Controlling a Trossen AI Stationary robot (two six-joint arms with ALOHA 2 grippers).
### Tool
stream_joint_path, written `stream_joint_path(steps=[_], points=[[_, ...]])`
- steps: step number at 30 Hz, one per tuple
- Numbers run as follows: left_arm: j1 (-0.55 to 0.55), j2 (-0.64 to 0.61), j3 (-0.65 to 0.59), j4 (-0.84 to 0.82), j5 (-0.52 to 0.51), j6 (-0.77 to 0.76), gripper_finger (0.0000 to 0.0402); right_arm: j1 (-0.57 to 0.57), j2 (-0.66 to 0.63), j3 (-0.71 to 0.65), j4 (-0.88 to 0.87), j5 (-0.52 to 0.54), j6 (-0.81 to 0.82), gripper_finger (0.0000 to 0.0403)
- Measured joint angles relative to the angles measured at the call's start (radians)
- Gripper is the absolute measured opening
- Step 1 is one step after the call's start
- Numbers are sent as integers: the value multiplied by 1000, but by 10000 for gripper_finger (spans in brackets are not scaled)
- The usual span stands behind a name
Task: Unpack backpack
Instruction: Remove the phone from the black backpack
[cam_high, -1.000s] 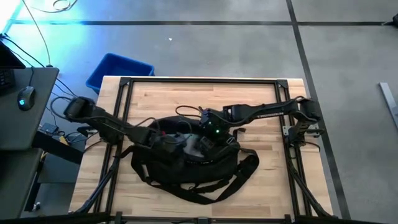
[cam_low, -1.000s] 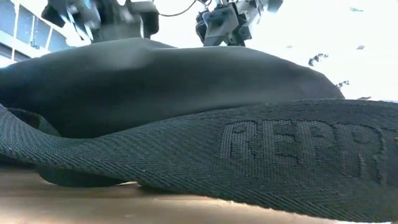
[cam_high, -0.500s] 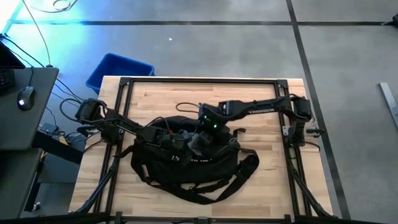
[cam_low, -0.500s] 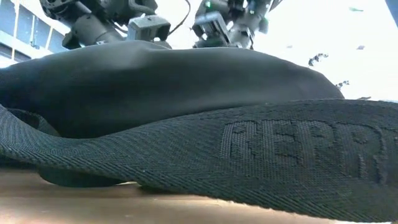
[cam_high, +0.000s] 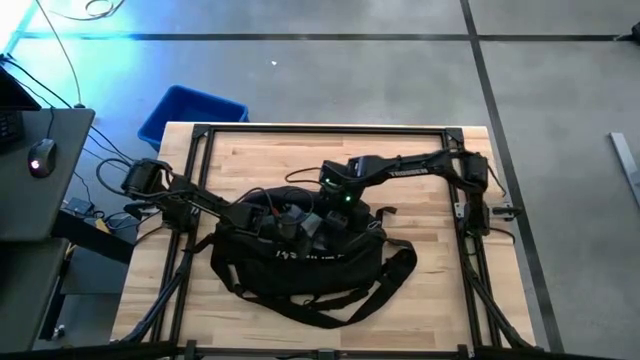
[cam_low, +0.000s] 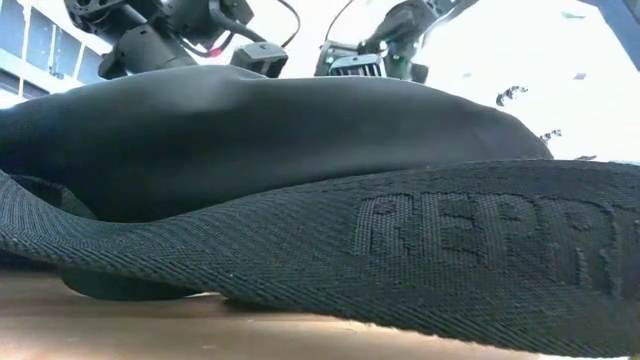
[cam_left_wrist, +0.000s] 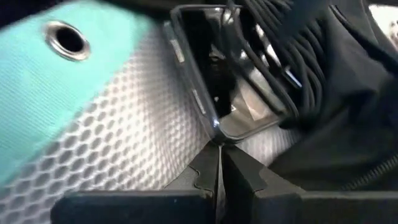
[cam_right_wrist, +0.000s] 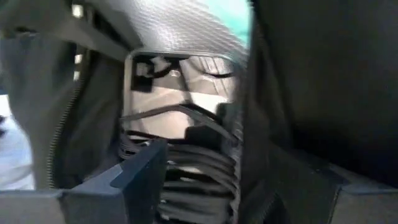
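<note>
Your backpack lies flat at the middle of the desk, straps trailing toward the near edge, its top opening facing far. Your left gripper sits inside that opening, jaws clenched, touching the edge of a clear-cased device beside coiled black cable. Your right gripper reaches in from the far right, jaws released over the same cable.

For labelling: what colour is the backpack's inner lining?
Teal with white honeycomb mesh lining; left wrist view shows it best.
</note>
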Motion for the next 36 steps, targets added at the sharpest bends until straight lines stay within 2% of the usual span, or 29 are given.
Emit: stream_joint_path(steps=[8,12,16,21,22,26,33,36], points=[[43,0,0,-9,-16,-68,0,-2,42,-1,54,-148,-88,256],[66,0,0,-6,-69,-103,0,5,44,-1,84,-213,-123,230],[77,0,0,-6,-77,-120,0,10,44,-1,120,-236,-121,168],[81,-2,0,-8,-27,-122,0,8,44,0,114,-279,-105,35],[80,-5,0,-9,-10,-122,0,8,40,0,108,-293,-102,24],[56,-24,0,-22,35,-114,0,-10,6,0,94,-296,-65,24],[5,-44,1,-144,30,-104,0,-89,-144,3,148,-293,11,24],[-18,-45,2,-186,18,-93,0,-140,-199,3,210,-235,79,24]])
